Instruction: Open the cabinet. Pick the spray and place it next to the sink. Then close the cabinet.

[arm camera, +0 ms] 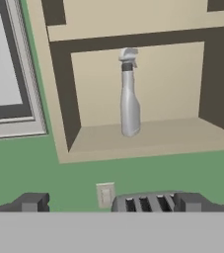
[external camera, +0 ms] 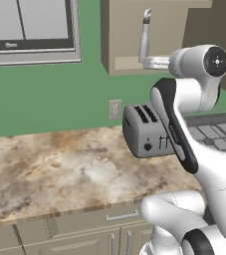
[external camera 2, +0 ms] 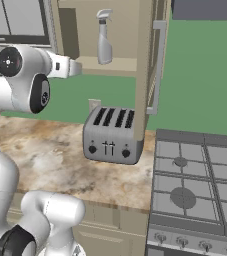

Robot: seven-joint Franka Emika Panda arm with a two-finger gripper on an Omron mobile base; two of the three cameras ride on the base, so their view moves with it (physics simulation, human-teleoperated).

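In the left base view the cabinet (external camera: 127, 50) hangs on the green wall with its inside open to view. The spray (external camera: 145, 37) stands upright on the tan shelf. The arm rises from the lower right, and its wrist reaches toward the shelf edge, just below and right of the spray. The hand (external camera: 147, 63) sits at the shelf's front edge, too far hidden by the wrist to tell its spread here. Below it a toaster (external camera: 147, 130) stands on the marbled worktop (external camera: 59, 169), beside a wall socket (external camera: 115, 109). A window (external camera: 30, 30) fills the upper left, and a stove (external camera: 219, 135) lies to the right behind the arm.

In the right base view the cabinet door (external camera 2: 152, 70) stands swung out toward the camera, edge-on, with its long bar handle (external camera 2: 158, 67) on the right side. The spray (external camera 2: 104, 37) stands on the shelf, near the middle. The arm comes up at the left and the hand (external camera 2: 75, 67) points at the shelf's left front edge, apart from the bottle. The toaster (external camera 2: 111, 135) sits under the cabinet, and the stove (external camera 2: 195, 185) is to its right.

In the hand view the spray (arm camera: 129, 94) stands upright in the open cabinet (arm camera: 59, 99), straight ahead and well clear of the fingertips (arm camera: 32, 201). The two tips stand wide apart at the bottom, with nothing between them. The toaster (arm camera: 143, 201) and the socket (arm camera: 105, 194) show low in the picture, and the window (arm camera: 7, 69) is at the left.
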